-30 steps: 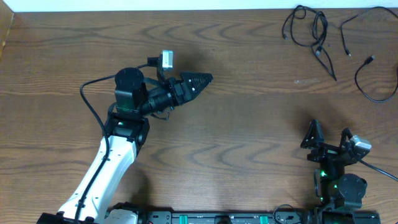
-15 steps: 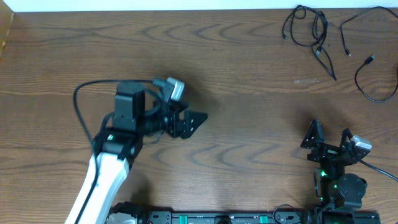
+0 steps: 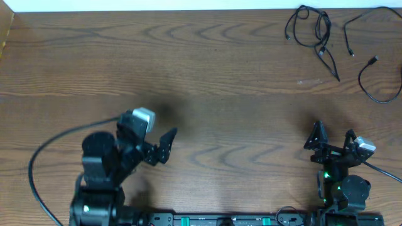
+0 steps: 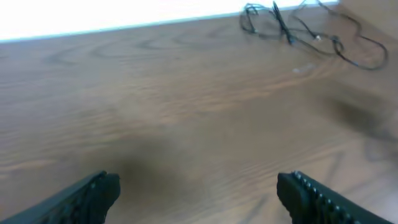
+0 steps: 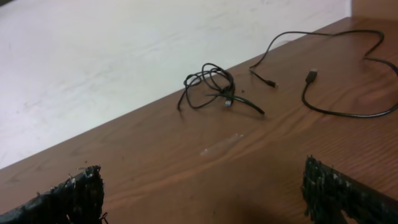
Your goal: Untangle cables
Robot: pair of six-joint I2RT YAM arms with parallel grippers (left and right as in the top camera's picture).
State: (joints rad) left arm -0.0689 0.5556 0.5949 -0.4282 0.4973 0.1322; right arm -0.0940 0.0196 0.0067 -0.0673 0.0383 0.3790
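Left arm (image 3: 100,164) drew back | wood-grain table (image 3: 239,88), white background (image 5: 93,56) | cables (image 3: 323,37) far corner

The tangled cables (image 3: 317,34) lie at the far right corner of the surface (image 3: 220,75), close to its far edge. Just to their right, a loose cable (image 3: 374,60) curves along the right edge. The left gripper (image 3: 164,144) sits by the near edge, left of middle. The right gripper (image 3: 333,135) is by the near edge toward the right corner, well before the cables.
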